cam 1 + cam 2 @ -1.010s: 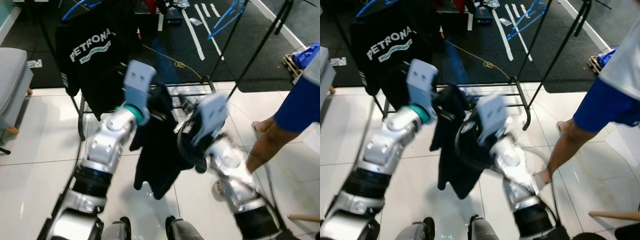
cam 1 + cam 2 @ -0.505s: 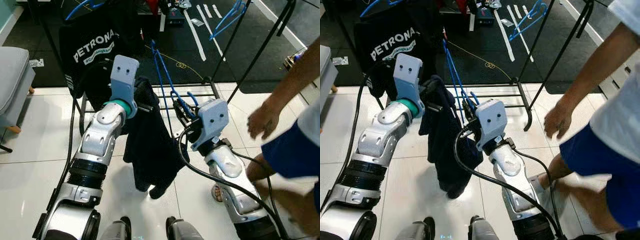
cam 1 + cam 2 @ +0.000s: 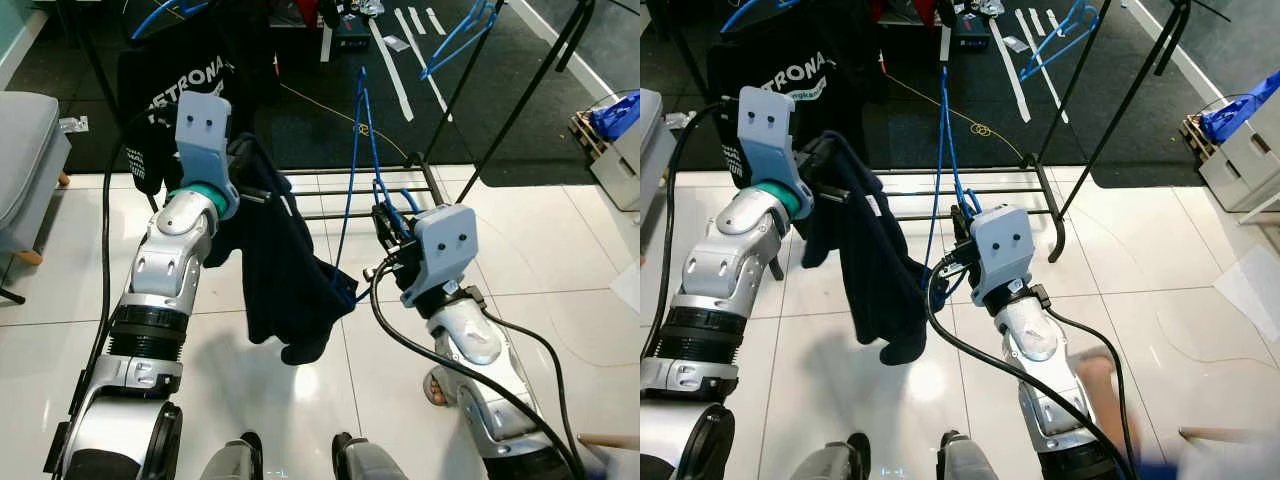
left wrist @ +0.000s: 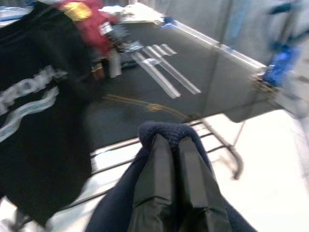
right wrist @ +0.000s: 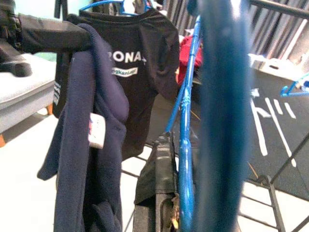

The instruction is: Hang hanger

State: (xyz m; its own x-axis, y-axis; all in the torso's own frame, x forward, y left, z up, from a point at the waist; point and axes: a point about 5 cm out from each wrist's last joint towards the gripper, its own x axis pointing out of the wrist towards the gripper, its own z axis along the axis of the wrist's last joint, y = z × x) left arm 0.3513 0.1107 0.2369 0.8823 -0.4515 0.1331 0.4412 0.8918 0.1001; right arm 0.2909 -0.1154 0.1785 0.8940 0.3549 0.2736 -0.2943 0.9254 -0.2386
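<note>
Left gripper (image 4: 170, 145) pinching navy garment (image 3: 290, 290), jaws closed on its fabric; right gripper (image 3: 385, 222) clamping blue hanger (image 3: 355, 150) upright beside it, above white floor (image 3: 60, 320).

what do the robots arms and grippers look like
Both arms are silver metal with ribbed black joint rings. The left arm has a teal band at the wrist, under a pale blue-grey camera housing with two small holes. The right arm carries the same housing. Thick black cables loop along each arm. The fingers are long, flat and black.
</note>
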